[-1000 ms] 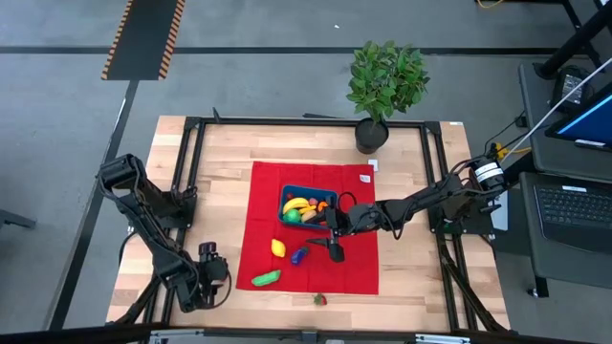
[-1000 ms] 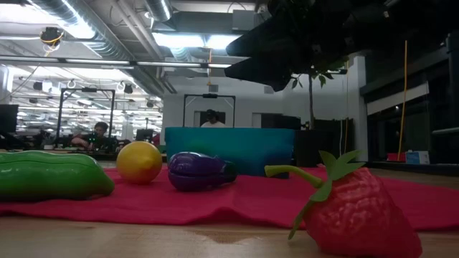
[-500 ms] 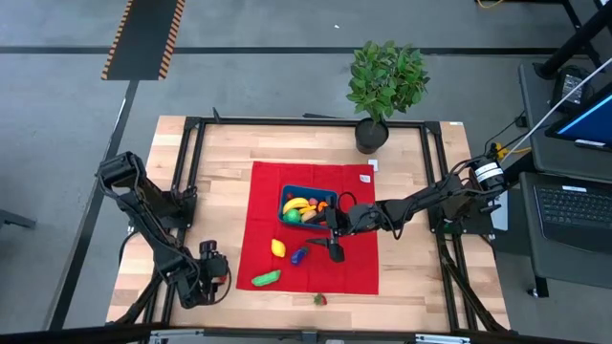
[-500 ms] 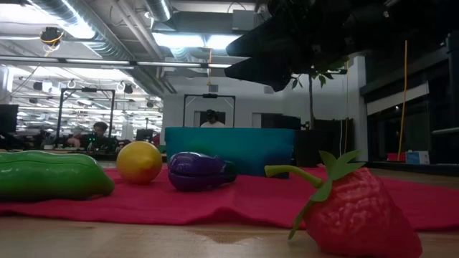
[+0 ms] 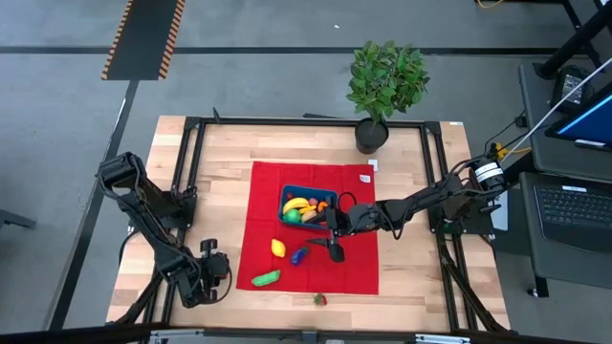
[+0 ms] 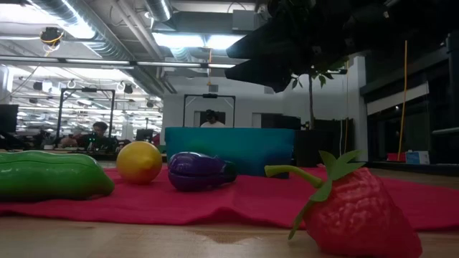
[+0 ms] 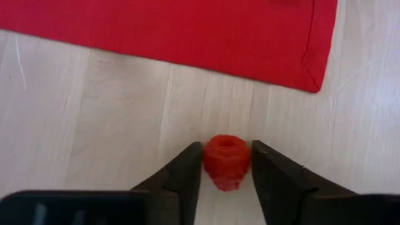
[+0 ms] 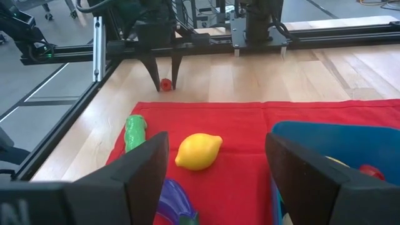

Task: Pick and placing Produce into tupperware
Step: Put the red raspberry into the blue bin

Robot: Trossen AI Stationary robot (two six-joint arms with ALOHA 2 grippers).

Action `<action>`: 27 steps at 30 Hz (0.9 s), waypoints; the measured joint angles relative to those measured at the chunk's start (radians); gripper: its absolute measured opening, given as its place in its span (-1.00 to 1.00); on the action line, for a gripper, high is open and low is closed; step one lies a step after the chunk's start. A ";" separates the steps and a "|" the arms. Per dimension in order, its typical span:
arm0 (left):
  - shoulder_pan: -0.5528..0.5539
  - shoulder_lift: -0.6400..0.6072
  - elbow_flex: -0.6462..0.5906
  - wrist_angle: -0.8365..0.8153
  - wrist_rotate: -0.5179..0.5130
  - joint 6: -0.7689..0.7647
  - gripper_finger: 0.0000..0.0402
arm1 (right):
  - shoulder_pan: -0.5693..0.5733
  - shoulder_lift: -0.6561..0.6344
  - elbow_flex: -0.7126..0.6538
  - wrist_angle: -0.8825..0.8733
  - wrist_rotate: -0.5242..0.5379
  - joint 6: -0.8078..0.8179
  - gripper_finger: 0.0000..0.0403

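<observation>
A small red fruit lies on the bare wood just off the near left corner of the red cloth. My left gripper is shut on it and covers it in the high view. A lemon, a purple eggplant and a green cucumber lie on the cloth. A strawberry lies on the wood at the cloth's near edge. The blue tupperware holds several pieces of produce. My right gripper hovers open over the cloth, beside the tupperware. My left gripper pinches the small red fruit by its two opposite sides between its two fingers. The fingers come steeply from above, slanting toward the cloth. The fruit sits on the wooden table top.
A potted plant stands at the table's far edge. Black frame rails run along the table's sides. Bare wood lies left of the cloth.
</observation>
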 joint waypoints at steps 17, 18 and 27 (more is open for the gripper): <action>-0.001 0.001 0.000 0.014 -0.018 -0.021 -0.60 | 0.000 0.000 0.000 -0.002 0.000 -0.001 0.33; -0.001 0.001 0.000 0.011 -0.025 -0.019 -0.60 | 0.000 0.000 0.000 -0.002 0.000 -0.001 0.33; 0.028 -0.060 -0.003 0.003 -0.144 0.033 -0.60 | 0.000 0.000 0.000 0.001 0.000 -0.035 0.33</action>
